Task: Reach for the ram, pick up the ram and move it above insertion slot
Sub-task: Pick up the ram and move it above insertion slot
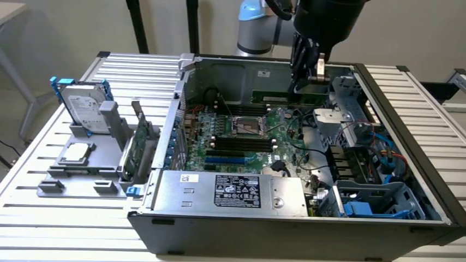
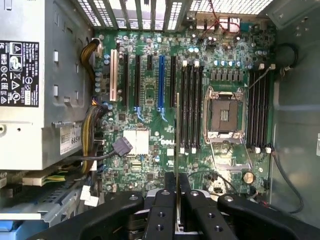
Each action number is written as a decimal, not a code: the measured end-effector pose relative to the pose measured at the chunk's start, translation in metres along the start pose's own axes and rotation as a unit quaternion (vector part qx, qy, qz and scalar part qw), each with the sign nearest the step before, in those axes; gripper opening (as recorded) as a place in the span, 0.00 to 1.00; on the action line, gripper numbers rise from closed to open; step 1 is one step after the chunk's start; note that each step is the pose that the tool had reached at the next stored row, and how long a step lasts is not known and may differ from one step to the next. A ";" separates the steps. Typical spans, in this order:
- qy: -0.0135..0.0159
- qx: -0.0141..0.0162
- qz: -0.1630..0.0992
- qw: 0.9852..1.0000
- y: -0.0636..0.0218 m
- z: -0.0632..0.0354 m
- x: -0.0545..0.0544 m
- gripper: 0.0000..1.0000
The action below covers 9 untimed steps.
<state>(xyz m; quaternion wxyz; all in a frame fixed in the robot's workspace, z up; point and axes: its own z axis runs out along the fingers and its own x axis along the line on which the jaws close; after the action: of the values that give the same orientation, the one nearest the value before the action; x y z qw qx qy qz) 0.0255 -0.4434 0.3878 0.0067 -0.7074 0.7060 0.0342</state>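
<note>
Above the open computer case (image 1: 407, 136), the gripper (image 1: 309, 82) holds the ram (image 1: 287, 98) pinched edge-on between nearly closed fingers, mid-carry; it needs aligning over the motherboard's black memory slots (image 2: 192, 107).

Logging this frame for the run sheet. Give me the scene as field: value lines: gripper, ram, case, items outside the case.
gripper: gripper shut on the ram, above the open case
ram: ram held edge-down over the motherboard, lifted clear of the slots
wrist view: ram seen edge-on between the fingers, beside the memory slots
cpu socket: cpu socket open, empty
outside case: hard drive and expansion card standing in grey holders, exterior view's left
</note>
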 end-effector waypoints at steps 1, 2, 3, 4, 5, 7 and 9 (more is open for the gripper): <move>0.000 0.000 0.000 1.000 0.0000 0.0000 -0.001 0.14; 0.000 0.000 0.000 1.000 0.0000 0.0000 -0.002 0.14; 0.000 0.000 0.000 1.000 0.0000 0.0002 -0.003 0.14; 0.001 0.000 0.000 1.000 0.0001 0.0003 -0.005 0.14; 0.002 0.000 0.000 1.000 0.0007 0.0004 -0.006 0.14; 0.003 0.002 0.000 1.000 0.0053 0.0007 -0.008 0.14; 0.004 0.006 0.000 1.000 0.0121 0.0010 -0.009 0.14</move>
<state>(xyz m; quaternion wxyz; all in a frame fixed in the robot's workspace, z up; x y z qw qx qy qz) 0.0133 -0.4347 0.3878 0.0079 -0.7076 0.7061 0.0274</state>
